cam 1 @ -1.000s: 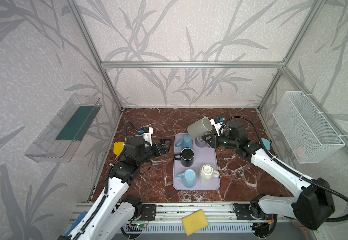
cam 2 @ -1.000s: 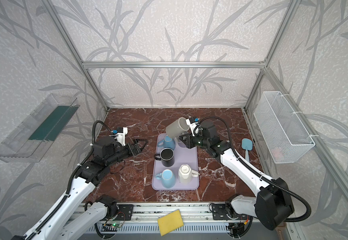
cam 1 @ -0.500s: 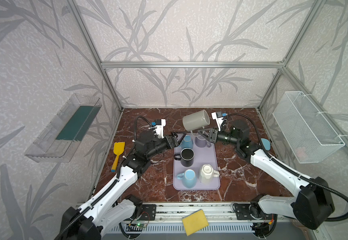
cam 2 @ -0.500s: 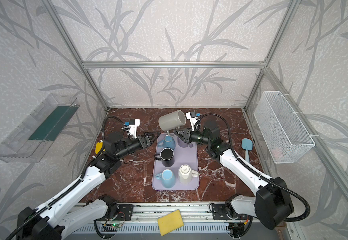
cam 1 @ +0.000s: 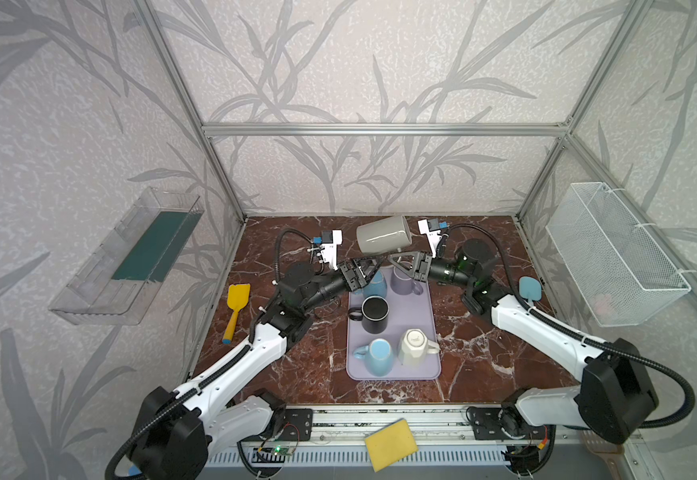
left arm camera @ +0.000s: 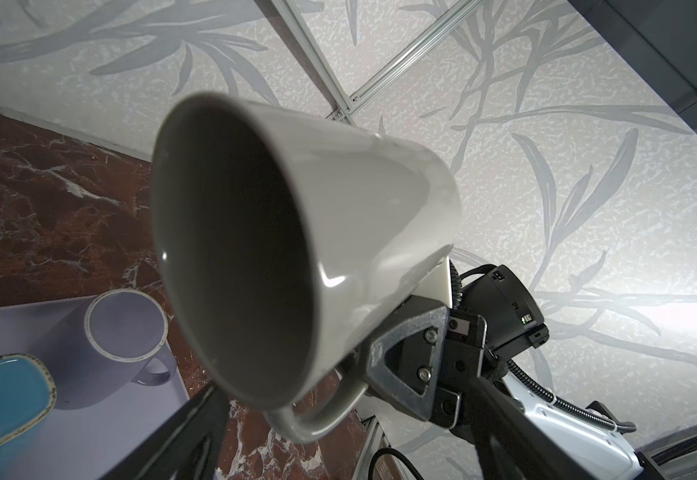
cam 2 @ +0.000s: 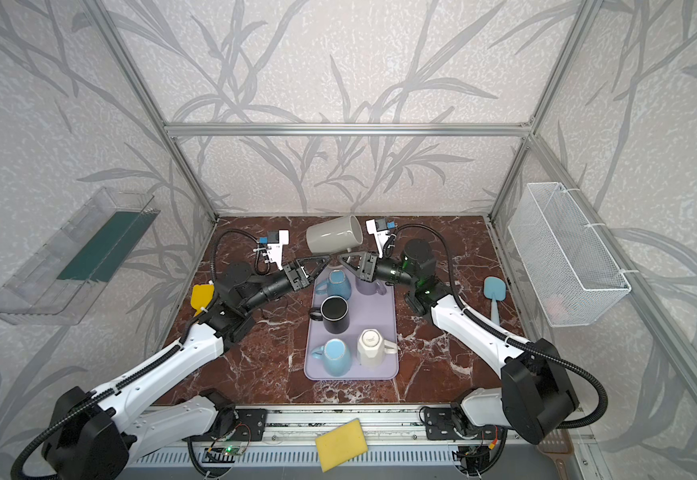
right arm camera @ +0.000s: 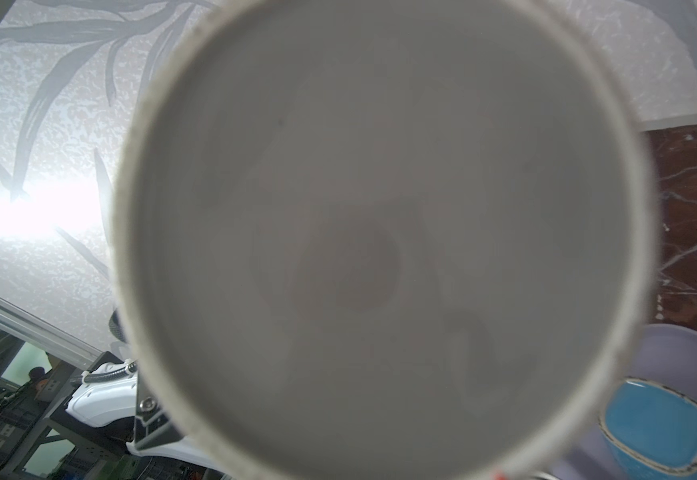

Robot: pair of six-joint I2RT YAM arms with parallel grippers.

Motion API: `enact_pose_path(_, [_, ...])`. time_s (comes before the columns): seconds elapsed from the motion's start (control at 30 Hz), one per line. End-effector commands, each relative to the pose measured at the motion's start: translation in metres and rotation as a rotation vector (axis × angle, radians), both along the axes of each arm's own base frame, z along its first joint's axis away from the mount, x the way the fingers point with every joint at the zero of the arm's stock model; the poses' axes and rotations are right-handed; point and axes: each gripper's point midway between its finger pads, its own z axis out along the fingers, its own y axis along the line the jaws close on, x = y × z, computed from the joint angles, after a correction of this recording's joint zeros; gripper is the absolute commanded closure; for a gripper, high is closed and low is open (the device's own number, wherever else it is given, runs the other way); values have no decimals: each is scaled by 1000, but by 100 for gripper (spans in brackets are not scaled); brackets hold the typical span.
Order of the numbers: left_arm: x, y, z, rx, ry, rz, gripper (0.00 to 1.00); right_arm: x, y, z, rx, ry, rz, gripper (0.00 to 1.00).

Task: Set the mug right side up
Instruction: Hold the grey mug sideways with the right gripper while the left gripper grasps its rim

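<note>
1. The grey mug [cam 1: 383,235] is up in the air, over the far end of the purple tray [cam 1: 421,324]. It lies on its side, not standing up.
2. The right claw [cam 1: 399,261] is closed tight on the mug's handle. The handle points down.
3. The left wrist view looks right into the mug's open mouth, so the mouth faces the left arm.
4. The right wrist view shows mostly the mug's round bottom, very close and blurry.
5. The left claw [cam 1: 368,269] is open and holds nothing. It is just below the mouth end of the mug. I cannot tell if it touches the mug.
6. A teal mug [cam 1: 376,283] and a purple mug [cam 1: 405,280] stand bottom up at the far end of the tray.
7. A black mug [cam 1: 374,314] stands open side up in the middle of the tray.
8. A light blue mug [cam 1: 378,357] and a white mug [cam 1: 415,344] are at the near end. The white one is bottom up.
9. A yellow spatula [cam 1: 236,305] lies on the brown surface [cam 1: 317,374] at the left side. A blue spatula [cam 1: 529,289] lies at the right side.
</note>
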Motion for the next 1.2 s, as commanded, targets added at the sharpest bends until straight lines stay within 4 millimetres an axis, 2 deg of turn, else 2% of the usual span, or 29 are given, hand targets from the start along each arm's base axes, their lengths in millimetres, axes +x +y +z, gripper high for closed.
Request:
enact_pose_path(0.0, [-7, -1, 17, -57, -49, -27, 11, -16, -3, 65, 160, -208, 34, 100])
enact_pose_path(0.2, [-11, -1, 29, -93, -80, -37, 16, -19, 1, 68, 185, -205, 54, 100])
enact_pose_path(0.33, [-12, -1, 32, -105, -87, -44, 30, -20, 3, 69, 216, -200, 65, 100])
enact_pose_path(0.47, [-13, -1, 34, -108, -93, -50, 36, -18, 4, 66, 219, -196, 62, 100])
enact_pose_path(0.67, [-17, 0, 37, -106, -106, -52, 50, -19, 5, 67, 227, -198, 67, 100])
enact_pose_path(0.93, [-20, 3, 41, -106, -121, -54, 75, -27, 9, 71, 236, -208, 102, 100])
enact_pose_path(1.03, [-22, 3, 44, -110, -130, -55, 80, -31, 11, 71, 235, -209, 117, 100])
enact_pose_path(1.17, [-25, 4, 48, -116, -140, -59, 81, -36, 15, 70, 235, -206, 143, 100])
